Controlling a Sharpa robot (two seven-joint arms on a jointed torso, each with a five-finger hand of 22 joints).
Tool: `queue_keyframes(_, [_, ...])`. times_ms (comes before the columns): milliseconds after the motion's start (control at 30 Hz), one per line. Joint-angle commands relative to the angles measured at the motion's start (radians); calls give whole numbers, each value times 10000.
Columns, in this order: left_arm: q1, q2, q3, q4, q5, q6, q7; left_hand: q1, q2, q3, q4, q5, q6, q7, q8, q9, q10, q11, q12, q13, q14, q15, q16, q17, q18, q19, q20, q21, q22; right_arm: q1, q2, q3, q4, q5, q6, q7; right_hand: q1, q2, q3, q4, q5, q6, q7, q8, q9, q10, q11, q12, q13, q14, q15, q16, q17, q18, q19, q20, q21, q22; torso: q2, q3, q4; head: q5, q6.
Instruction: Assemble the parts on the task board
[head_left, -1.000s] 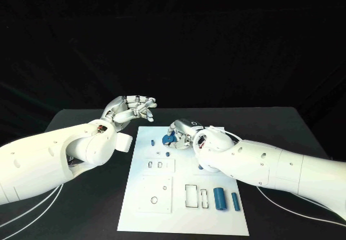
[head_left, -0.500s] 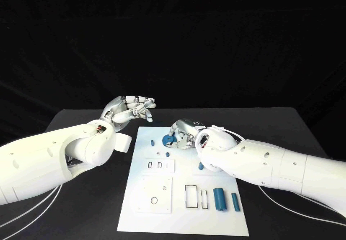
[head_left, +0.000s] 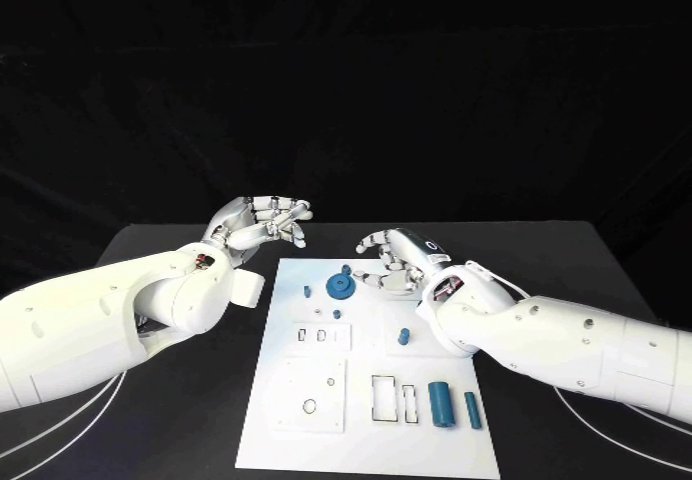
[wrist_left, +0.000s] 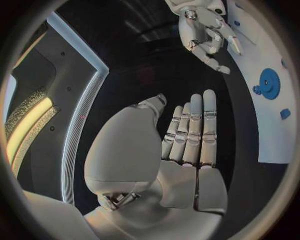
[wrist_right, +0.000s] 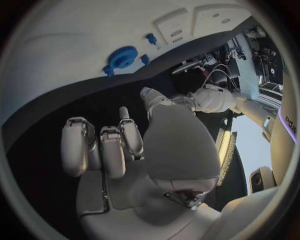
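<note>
The white task board (head_left: 368, 400) lies in the middle of the black table. A blue gear (head_left: 340, 287) sits on the board's far part, with a small blue part touching it. My right hand (head_left: 392, 250) hovers just right of the gear and beyond it, fingers spread and holding nothing. My left hand (head_left: 267, 222) is raised off the board's far left corner; in the left wrist view its fingers (wrist_left: 190, 135) are straight and nothing is in the palm. The gear (wrist_left: 270, 82) and the right hand (wrist_left: 206, 25) also appear there. In the right wrist view the gear (wrist_right: 122, 56) lies ahead of the fingers (wrist_right: 103, 147).
Small blue pegs (head_left: 306, 292) (head_left: 336, 313) (head_left: 404, 335) dot the board's middle. Two blue cylinders (head_left: 440, 402) (head_left: 473, 410) lie at its near right, beside a rectangular slot (head_left: 382, 392). White cables trail on the table by both arms.
My right hand has let go of the blue gear and drawn back to the right. The gear now lies on the board against a small blue part. My left hand has barely moved.
</note>
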Motion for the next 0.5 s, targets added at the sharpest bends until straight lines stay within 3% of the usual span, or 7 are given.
queue_keyframes(33, [11, 5, 7, -45, -21, 162, 52, 10, -24, 60, -8, -55, -33, 17, 20, 15, -28, 37, -52, 9, -76, 15, 60, -15, 40, -82, -1, 46, 16, 134, -559, 30, 478, 1123, -545, 739, 123, -5, -52, 41, -93, 2, 16, -13, 10, -46, 43, -31, 0, 839, 70, -15, 1596, 48, -34, 34, -54, 804, -90, 25, -82, 40, 6])
queue_keyframes(167, [9, 2, 4, -104, -4, 158, 57, 10, -24, 60, -8, -55, -33, 17, 20, 15, -28, 37, -52, 9, -76, 15, 60, -15, 40, -82, -1, 46, 16, 326, -1622, 55, 1089, 1646, 591, 594, 361, 31, 12, -3, -166, 144, -16, 43, 49, 8, 14, 12, 49, 850, 48, -2, 1642, 33, 13, 24, -8, 864, -177, 43, -206, 17, 2])
queue_keyframes(267, [5, 21, 0, -130, 25, 224, 74, 10, -24, 60, -8, -55, -33, 17, 20, 15, -28, 37, -52, 9, -76, 15, 60, -15, 40, -82, -1, 46, 16, 384, -2307, 64, 1417, 1794, 1371, 767, 781, 58, 242, -156, -147, 150, -8, 12, 52, -14, 7, -16, 17, 883, 36, 38, 1776, 2, 97, 6, 87, 970, -208, 63, -237, -8, 0])
queue_keyframes(400, [1, 30, -10, -146, 112, 351, 116, 12, -27, 66, -11, -54, -43, 18, 15, 14, -39, 39, -57, 8, -87, 18, 62, -19, 40, -98, 2, 65, 27, 413, -2865, 68, 1412, 1835, 2202, 982, 951, -18, 330, -225, -247, 167, -1, -4, 54, -4, 15, -8, 27, 911, 44, 76, 1899, -23, 161, 9, 164, 1051, -249, 102, -288, 6, -8])
queue_keyframes(500, [-2, 57, -15, -154, 135, 365, 108, 14, -27, 68, -13, -54, -46, 18, 14, 14, -42, 40, -58, 7, -89, 18, 62, -19, 40, -101, 2, 68, 29, 414, -3145, 68, 1158, 1849, 2555, 1372, 1008, -62, 347, -242, -292, 134, 9, -33, 47, -62, 22, -62, -43, 917, 49, 84, 1927, -25, 166, 12, 168, 1062, -260, 99, -275, -50, 2])
